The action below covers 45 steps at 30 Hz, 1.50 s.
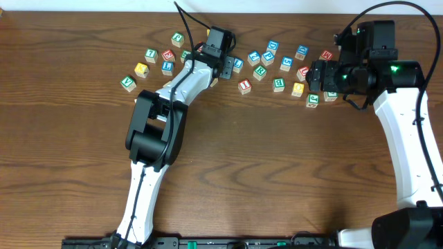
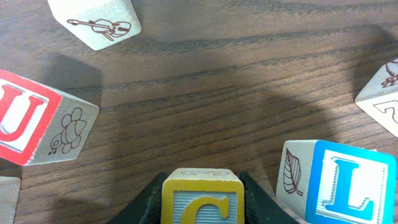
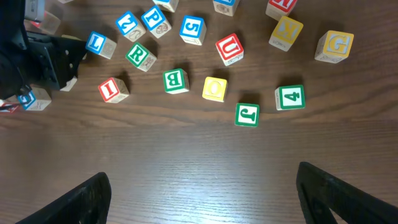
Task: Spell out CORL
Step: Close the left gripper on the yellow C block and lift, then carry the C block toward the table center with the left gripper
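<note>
Yellow-edged C block (image 2: 200, 191) sits clamped in your left gripper's (image 2: 201, 208) jaws, low over the table (image 1: 277, 173) among scattered letters. Your right gripper (image 3: 202, 193) hangs, jaws wide apart. O block (image 3: 214, 89), R block (image 3: 141, 56) and L block (image 2: 348, 190) lie unplaced; nothing is spelled yet.

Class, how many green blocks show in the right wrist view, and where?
4: the R block upper left, the B block below-right of it, the J block lowest, the 4 block beside it. The left arm may hide more.
</note>
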### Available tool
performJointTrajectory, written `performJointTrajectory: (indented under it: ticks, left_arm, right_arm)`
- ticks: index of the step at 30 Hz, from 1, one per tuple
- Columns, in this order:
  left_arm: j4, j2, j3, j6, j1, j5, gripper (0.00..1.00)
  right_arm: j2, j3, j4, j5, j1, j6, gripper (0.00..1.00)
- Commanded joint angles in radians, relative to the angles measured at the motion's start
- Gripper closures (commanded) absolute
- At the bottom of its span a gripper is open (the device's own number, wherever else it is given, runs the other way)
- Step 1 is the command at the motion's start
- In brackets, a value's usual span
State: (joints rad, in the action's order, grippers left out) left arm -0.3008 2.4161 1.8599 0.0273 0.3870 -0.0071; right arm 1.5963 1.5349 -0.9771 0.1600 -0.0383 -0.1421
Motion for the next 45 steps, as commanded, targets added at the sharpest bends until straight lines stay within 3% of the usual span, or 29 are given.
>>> performJointTrajectory:
  ticks: [1,13,25,32,39,45]
  left_arm:
    - [0.005,-0.006,-0.01,0.0,-0.004,-0.013,0.7]
    - [-0.066,-0.229,-0.008,0.002,-0.004,-0.091,0.71]
    - [-0.589,-0.598,-0.008,0.201,0.068,-0.08,0.74]
    - [-0.802,-0.634,-0.029,0.371,0.158,-0.08,0.78]
    - [-0.718,-0.632,-0.258,0.472,0.238,-0.08,0.79]
    - [-0.451,-0.632,-0.5,0.496,0.229,-0.084,0.79]
  right_arm:
    - [-0.006,-0.008,0.001,-0.005,0.004,-0.01,0.1]
    - [-0.006,-0.008,0.0,-0.005,0.005,-0.01,0.09]
    - [-0.006,-0.008,0.0,-0.005,0.005,-0.01,0.08]
    - [-0.006,-0.008,0.001,-0.005,0.005,-0.01,0.07]
    - [-0.006,-0.008,0.0,-0.005,0.005,-0.01,0.06]
    - [-0.006,-0.008,0.0,-0.005,0.005,-0.01,0.06]
